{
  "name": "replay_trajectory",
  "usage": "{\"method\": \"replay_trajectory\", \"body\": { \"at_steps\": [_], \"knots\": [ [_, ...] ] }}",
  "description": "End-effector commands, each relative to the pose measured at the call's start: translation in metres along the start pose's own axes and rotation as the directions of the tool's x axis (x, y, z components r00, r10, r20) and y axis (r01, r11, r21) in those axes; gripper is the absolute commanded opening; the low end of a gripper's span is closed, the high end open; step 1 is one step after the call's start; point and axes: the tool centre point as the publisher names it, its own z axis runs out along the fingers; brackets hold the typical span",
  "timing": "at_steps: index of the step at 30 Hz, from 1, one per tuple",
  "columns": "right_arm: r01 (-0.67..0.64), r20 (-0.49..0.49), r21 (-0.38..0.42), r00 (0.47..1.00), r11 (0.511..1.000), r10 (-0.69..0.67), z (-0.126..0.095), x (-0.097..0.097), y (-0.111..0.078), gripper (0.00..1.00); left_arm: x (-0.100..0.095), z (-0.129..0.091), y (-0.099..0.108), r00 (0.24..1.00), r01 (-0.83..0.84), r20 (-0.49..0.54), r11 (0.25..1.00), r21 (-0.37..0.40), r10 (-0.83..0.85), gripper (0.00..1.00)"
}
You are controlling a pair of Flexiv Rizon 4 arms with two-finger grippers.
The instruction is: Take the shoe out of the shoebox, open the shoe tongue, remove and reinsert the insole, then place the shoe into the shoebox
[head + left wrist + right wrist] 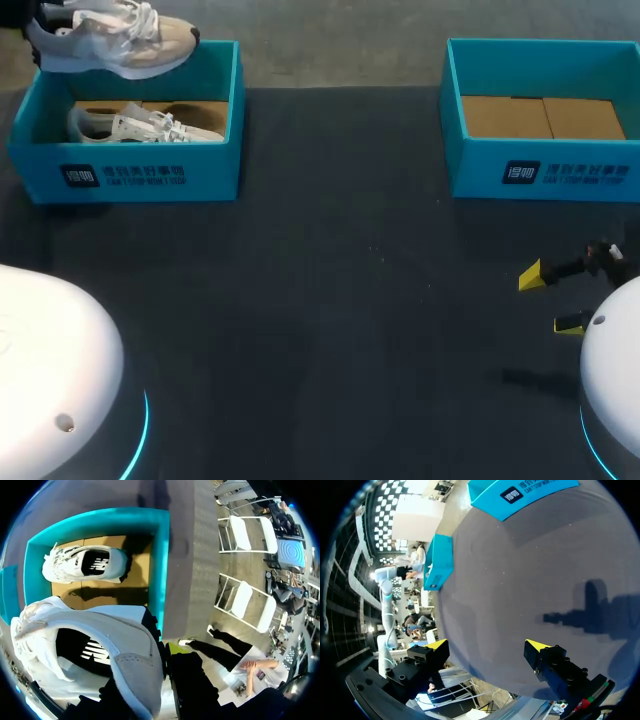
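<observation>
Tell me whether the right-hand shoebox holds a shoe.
No, in the head view the right-hand shoebox shows only its bare brown cardboard floor.

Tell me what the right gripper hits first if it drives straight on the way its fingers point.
Most likely the bare table. The open right gripper angles down toward the dark tabletop, and nothing stands in that line as far as its wrist view shows. Depth is hard to judge, so treat this as likely, not certain.
</observation>
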Motion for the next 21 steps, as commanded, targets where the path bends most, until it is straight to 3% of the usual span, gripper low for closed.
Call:
{"method": "replay_trajectory", "body": {
  "at_steps": [1, 21],
  "knots": [
    [-0.001, 0.003, -0.003, 1.0, 1.0, 0.001, 0.0, 0.0, -0.002, 1.0, -0.002, 0.009, 0.003, 1.0, -0.009, -0.003, 1.0, 0.001, 0.009, 0.0],
    [-0.001, 0.003, -0.003, 1.0, 1.0, 0.001, 0.0, 0.0, -0.002, 1.0, -0.008, 0.027, -0.001, 0.999, -0.034, -0.003, 0.999, -0.004, 0.034, 0.0]
  ]
}}
